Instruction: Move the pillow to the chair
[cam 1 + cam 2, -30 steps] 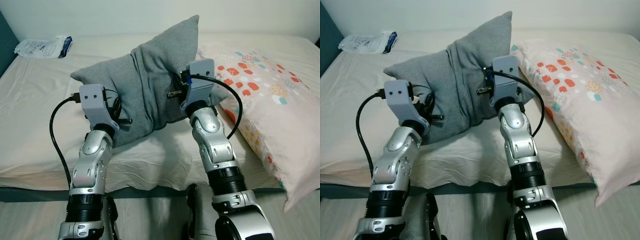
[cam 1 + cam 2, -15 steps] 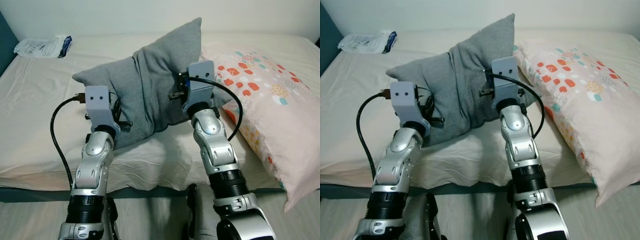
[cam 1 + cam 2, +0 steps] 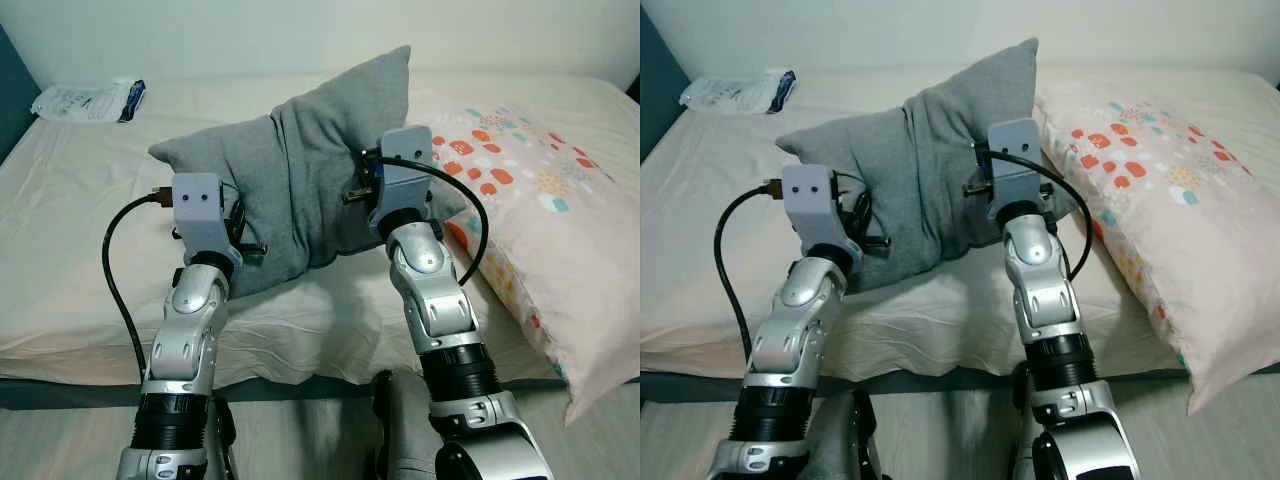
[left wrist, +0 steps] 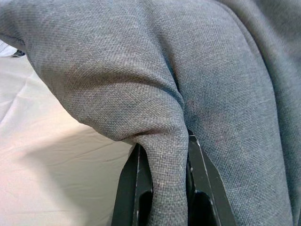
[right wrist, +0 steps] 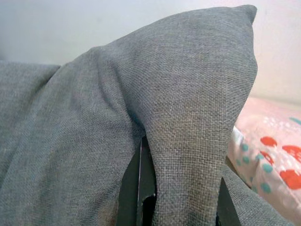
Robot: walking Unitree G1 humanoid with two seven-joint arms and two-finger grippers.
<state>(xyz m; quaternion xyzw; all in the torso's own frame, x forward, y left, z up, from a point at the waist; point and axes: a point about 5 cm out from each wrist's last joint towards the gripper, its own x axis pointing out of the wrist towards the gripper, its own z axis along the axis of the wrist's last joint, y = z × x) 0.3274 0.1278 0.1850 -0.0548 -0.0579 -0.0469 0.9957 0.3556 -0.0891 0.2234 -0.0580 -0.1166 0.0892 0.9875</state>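
In the left eye view, the grey pillow (image 3: 300,170) is held up above the bed (image 3: 70,210), between the two silver arms, with one corner pointing up toward the pale wall (image 3: 250,35). The left gripper (image 3: 243,238) grasps its lower left side and the right gripper (image 3: 352,188) grasps its right side. Just beside the grey pillow, on the robot's right, lies a pink patterned pillow (image 3: 540,220) with red and teal spots. At the far left corner of the bed there is a white plastic packet (image 3: 85,100); what is inside it I cannot tell. The right eye view shows the same scene, with the cream sheet (image 3: 940,320) wrinkled at the near edge of the bed and a strip of light floor (image 3: 960,440) below. In the left wrist view, the two black fingers (image 4: 136,188) are clenched on a fold of the grey fabric, and the sheet is behind it. In the right wrist view, the black fingers (image 5: 141,188) also pinch a fold of the grey pillow, and the patterned pillow is near it.
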